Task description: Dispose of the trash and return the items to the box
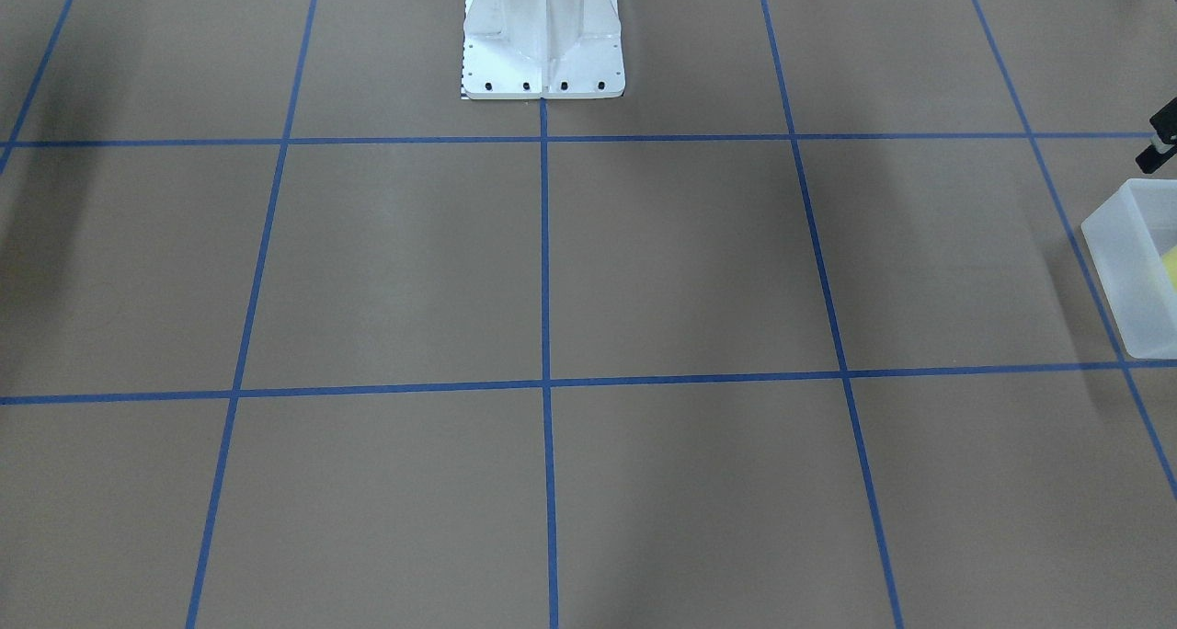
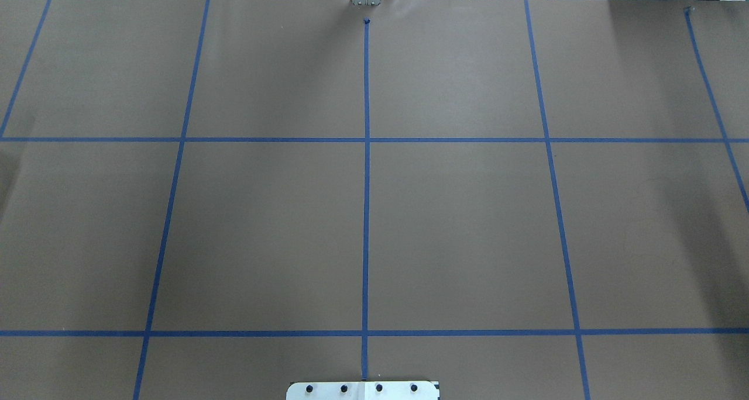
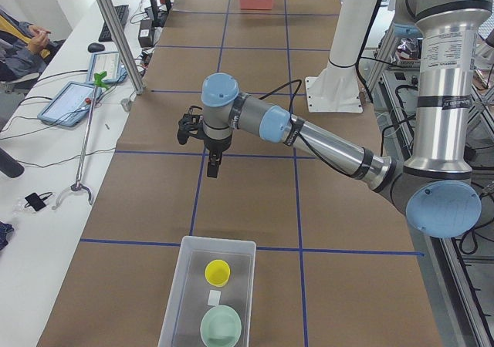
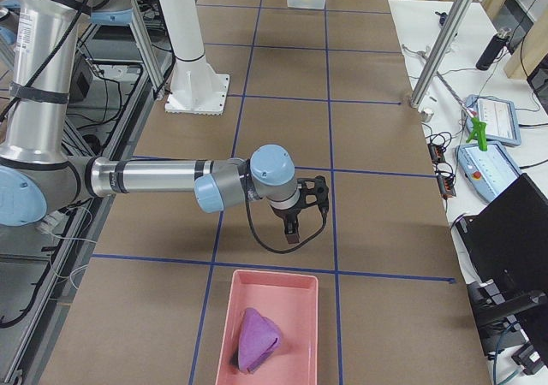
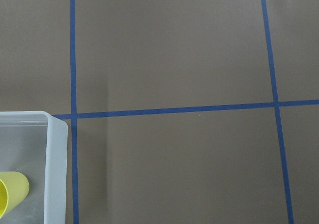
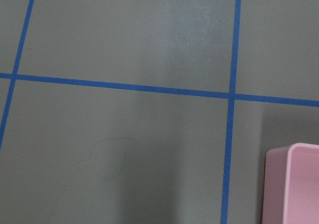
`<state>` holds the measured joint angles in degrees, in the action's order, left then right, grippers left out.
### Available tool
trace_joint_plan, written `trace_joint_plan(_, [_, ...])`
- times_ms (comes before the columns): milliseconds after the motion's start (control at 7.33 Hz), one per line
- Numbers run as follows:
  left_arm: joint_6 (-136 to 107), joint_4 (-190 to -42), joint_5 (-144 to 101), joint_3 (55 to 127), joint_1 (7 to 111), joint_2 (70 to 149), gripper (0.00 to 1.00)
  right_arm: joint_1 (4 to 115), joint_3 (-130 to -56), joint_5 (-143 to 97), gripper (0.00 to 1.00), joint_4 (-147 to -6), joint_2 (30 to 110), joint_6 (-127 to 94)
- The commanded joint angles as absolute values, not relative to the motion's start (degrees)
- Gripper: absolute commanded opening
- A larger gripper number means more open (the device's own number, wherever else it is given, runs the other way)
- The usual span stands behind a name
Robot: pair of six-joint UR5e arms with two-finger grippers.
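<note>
Inspected brown paper-covered desk [image 2: 456, 224], gridded with blue tape. Located translucent frosted-white rectangular plastic bin [image 3: 176, 304] at the robot's left end of it, open side up, its inner end lying across a tape line. Found inside it a small pale-yellow plastic tumbler cup [image 3: 218, 271] toward the inner end and a shallow round mint-green plastic bowl [image 3: 221, 325] toward the outer end. Noted a small white scrap [image 3: 214, 298] between the two.

Observed left claw [image 3: 212, 166] hanging above bare desk, pointed down, well apart from the bin and toward the desk's middle from it. Caught only the bin's corner and part of the cup in the left wrist view. Cannot tell how wide this claw stands, but it has hold of nothing.

Observed right claw [image 4: 291, 233] hanging above bare desk near a pink rectangular plastic tray [image 4: 257, 275] at the opposite end, with a tape line between them. Found a crumpled purple cloth [image 4: 257, 338] lying in that tray. Cannot tell this claw's opening either, but it holds nothing too.

Noted white metal pedestal [image 1: 542, 40] bolted at the robot's edge, on the centre tape line, well apart from both containers. Recorded, along the operators' side, a white bench [image 3: 46, 200] carrying tablets and cables, an aluminium post [image 3: 116, 31] at the desk's edge, and a seated person [image 3: 19, 46] at the bench's far end.
</note>
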<state>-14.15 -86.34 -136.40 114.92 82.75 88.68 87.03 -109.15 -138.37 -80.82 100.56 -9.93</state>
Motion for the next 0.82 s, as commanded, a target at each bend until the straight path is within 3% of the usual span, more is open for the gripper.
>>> trace_joint_plan(0, [-12.1,-86.6,-136.4,113.1,82.7,88.3,0.98,86.7,-113.7,-138.1,1.00,-91.5,98.0,-9.1])
trace_joint_plan(682, [-12.1,-86.8,-136.6,111.2,82.4,90.4,0.98,86.6,-113.8,-138.5,1.00,-91.3,99.4,-7.7])
